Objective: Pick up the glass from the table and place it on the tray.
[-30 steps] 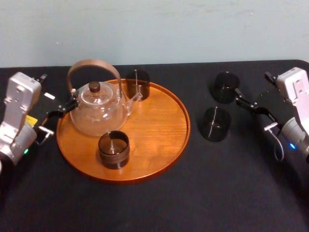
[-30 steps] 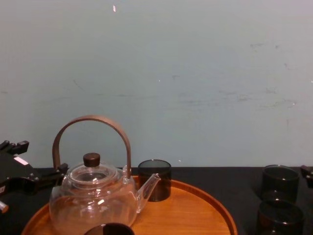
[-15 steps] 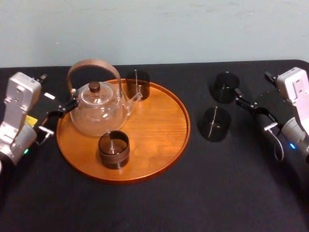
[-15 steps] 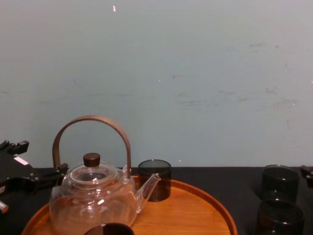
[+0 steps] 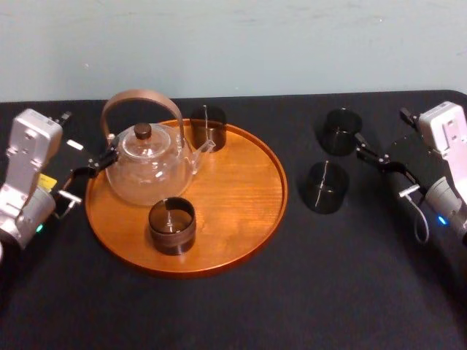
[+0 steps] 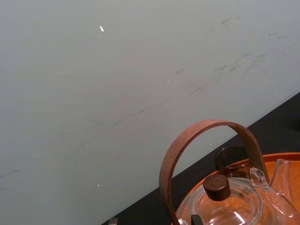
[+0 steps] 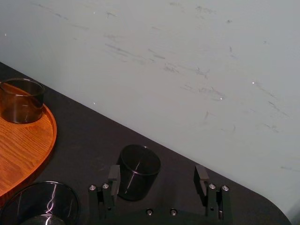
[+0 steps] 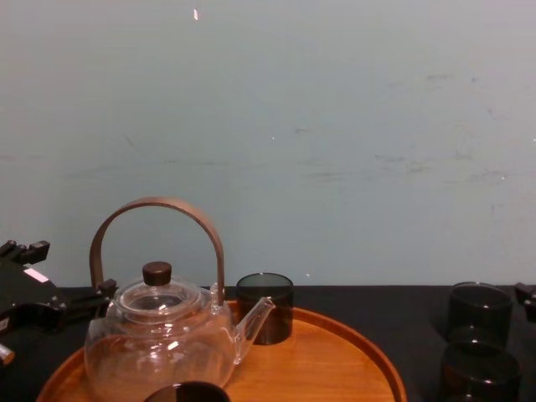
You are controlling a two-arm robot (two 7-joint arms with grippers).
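Two dark smoky glasses stand on the black table [image 5: 233, 306], right of the tray: a far glass [image 5: 341, 131] [image 8: 480, 311] and a near glass [image 5: 325, 187] [image 8: 469, 370]. My right gripper [image 5: 361, 147] is open, just right of them and touching neither. In the right wrist view the far glass [image 7: 138, 171] sits ahead of the right gripper [image 7: 158, 176], close to one finger. The round wooden tray [image 5: 241, 197] holds a glass teapot [image 5: 149, 166] and two more dark glasses [image 5: 208, 125] [image 5: 172, 225]. My left gripper [image 5: 98, 164] is open beside the teapot at the tray's left rim.
The teapot's curved wooden handle [image 6: 206, 136] rises just in front of the left gripper [image 6: 153, 220]. A pale wall runs behind the table. The tray's right half [image 5: 248, 175] is bare wood, and open tabletop lies in front of the tray and glasses.
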